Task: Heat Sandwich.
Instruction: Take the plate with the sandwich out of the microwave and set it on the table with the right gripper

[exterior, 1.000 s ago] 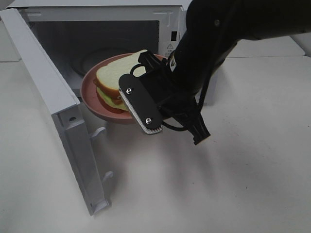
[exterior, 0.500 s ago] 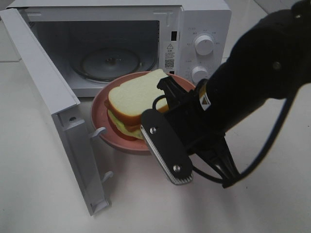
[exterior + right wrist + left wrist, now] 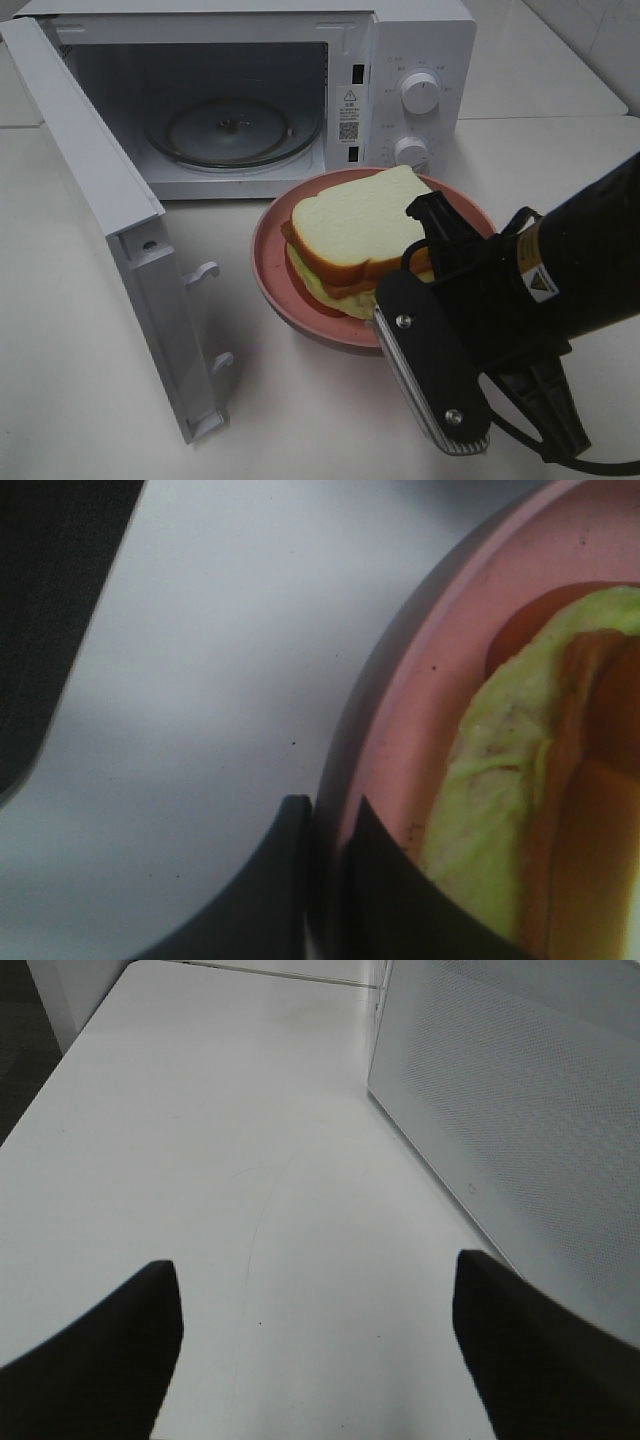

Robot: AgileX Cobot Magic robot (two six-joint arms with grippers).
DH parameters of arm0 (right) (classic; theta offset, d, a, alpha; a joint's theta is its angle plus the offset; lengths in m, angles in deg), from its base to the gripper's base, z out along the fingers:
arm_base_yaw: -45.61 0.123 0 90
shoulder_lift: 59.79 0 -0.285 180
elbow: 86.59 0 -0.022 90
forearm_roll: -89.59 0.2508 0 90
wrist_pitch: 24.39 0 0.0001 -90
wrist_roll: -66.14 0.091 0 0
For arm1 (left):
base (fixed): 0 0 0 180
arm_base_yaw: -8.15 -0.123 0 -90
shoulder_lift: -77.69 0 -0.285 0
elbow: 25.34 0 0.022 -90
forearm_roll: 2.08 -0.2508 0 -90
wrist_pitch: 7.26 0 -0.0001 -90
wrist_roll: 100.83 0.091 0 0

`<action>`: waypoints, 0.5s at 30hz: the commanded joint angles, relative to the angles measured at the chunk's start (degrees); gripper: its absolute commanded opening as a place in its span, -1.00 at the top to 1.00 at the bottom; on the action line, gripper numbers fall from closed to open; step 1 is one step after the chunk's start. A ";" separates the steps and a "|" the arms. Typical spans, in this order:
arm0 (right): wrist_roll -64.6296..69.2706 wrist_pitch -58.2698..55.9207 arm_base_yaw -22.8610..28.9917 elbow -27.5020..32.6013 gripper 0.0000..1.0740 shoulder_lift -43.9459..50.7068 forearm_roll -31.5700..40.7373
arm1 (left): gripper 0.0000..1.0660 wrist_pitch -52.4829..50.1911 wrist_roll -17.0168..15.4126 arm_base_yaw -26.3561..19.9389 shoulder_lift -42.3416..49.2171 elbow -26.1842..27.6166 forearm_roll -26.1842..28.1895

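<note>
The sandwich (image 3: pixel 355 240) sits on a round pink plate (image 3: pixel 275 275) in front of the microwave (image 3: pixel 400 60), outside the cavity, near the control knobs. The right tool (image 3: pixel 385 315) is clamped on the near rim of that plate; the right wrist view shows its two dark fingers (image 3: pixel 290 880) pinched together with the pink rim between them, one above and one below the lip. Gripping the rim rather than the bread makes sense: the plate is stiff and carries the soft stack without crushing it, and the pale green filling lies just inside the fingers without being touched.

The microwave door (image 3: pixel 130 270) stands swung wide to the left, leaving the opening clear, and the glass turntable (image 3: pixel 235 125) inside is bare. I cannot tell whether the plate rests on the bench (image 3: pixel 100 400) or is held just above it; its shadow falls close beneath.

The left tool (image 3: pixel 320 1360) has its fingers spread wide apart and holds nothing; its camera looks along bare bench beside the perforated side wall of the microwave, well away from the plate. It seems parked out of the way so the right arm has room

With the plate outside and the turntable bare, the food is not being heated at this moment
</note>
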 commanded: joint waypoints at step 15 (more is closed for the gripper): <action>16.96 -3.50 -0.17 3.61 1.00 5.84 -3.38 | -0.34 -0.74 -0.34 -0.11 1.03 -0.06 0.06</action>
